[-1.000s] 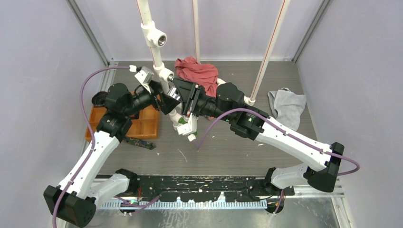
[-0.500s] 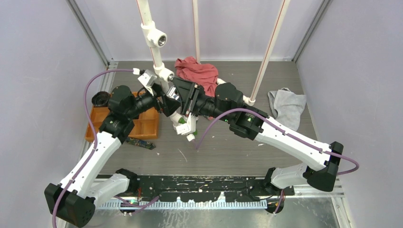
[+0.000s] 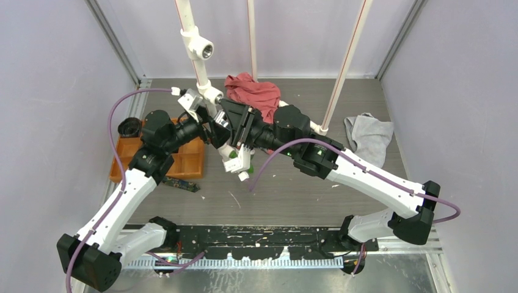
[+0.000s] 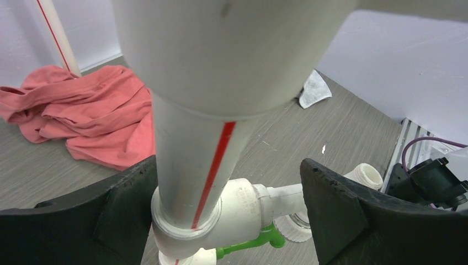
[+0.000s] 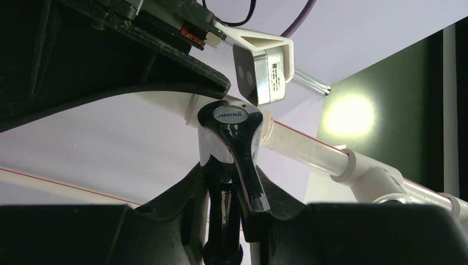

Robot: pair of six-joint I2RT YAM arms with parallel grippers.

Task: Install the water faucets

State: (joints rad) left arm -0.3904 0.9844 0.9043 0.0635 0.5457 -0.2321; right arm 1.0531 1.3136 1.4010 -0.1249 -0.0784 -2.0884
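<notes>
Right gripper point(image 5: 232, 185) is clamping the silver faucet point(image 5: 229, 124), its fingers pressing on the chrome body below the round cap marked JMWRK. The faucet is sitting raised above the bench point(image 3: 293, 189), just beside the white pipe point(image 4: 198, 149); the views are not showing whether it is touching a fitting.

Left gripper point(image 4: 226, 168) is standing apart, straddling the pipe. One finger point(image 4: 129, 210) is lying right against the pipe and the other point(image 4: 331, 210) is standing clear of it.

The green tap point(image 3: 234, 157) is sitting at the pipe's lower fitting, below both grippers.

A red cloth point(image 4: 83, 110) is lying on the bench behind the pipe, a grey cloth point(image 3: 368, 137) is lying off to the right, and an orange tray point(image 3: 183, 160) is sitting to the left.
</notes>
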